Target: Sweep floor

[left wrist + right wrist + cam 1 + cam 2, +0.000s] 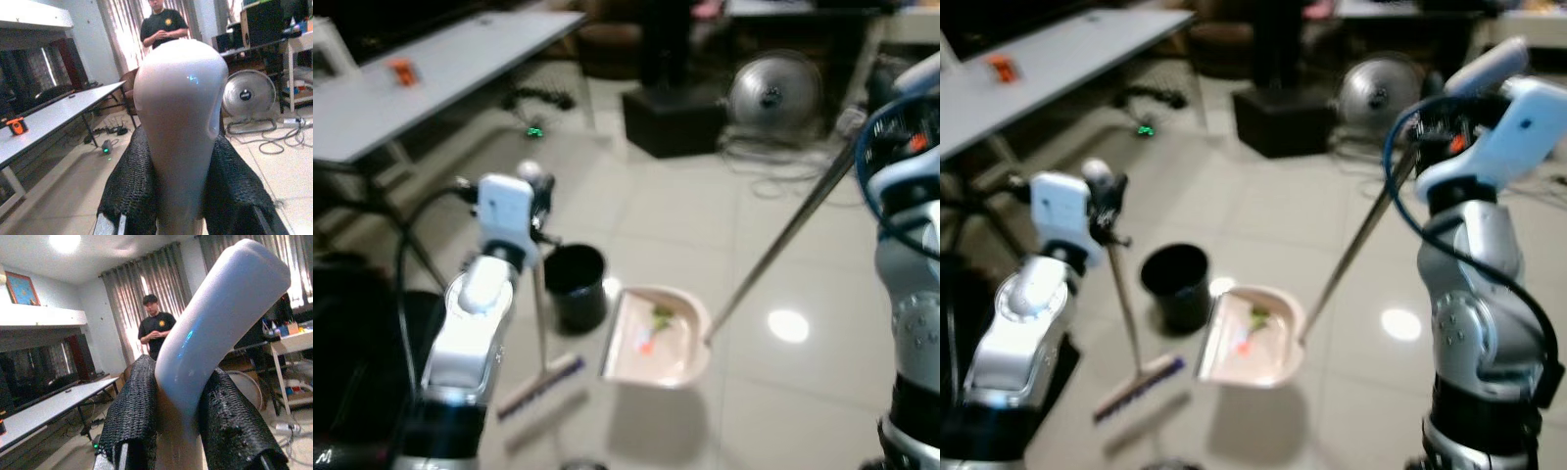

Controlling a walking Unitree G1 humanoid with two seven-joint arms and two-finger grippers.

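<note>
A humanoid robot stands on a pale tiled floor (724,196), holding a cleaning tool in each arm. The left end effector (178,196) is closed on the rounded top of a short broom (540,323): in the left wrist view its two black fingers (132,191) press against either side of the pale handle knob. From that grip at the left of centre in the left eye view, the thin handle runs straight down to the brush head, which hangs above the floor at the lower left of centre, below the end effector. The right end effector (181,431) is closed on the curved light-blue grip of a long-handled dustpan (658,338); its fingers (134,416) clamp the grip from both sides. The metal pole slants from the upper right of the frame down to the pale pan, which is held above the floor in the lower centre, well below and to the left of the right end effector. A few small scraps, green and orange, lie inside the pan. The brush head lies just to the left of the pan, apart from it. A small black bin (576,284) stands upright just beside the pan's upper left edge. A long grey desk (431,78) fills the upper left, a round fan (773,93) sits on the floor at upper right, and a person (164,24) in a dark shirt stands by the curtains.
</note>
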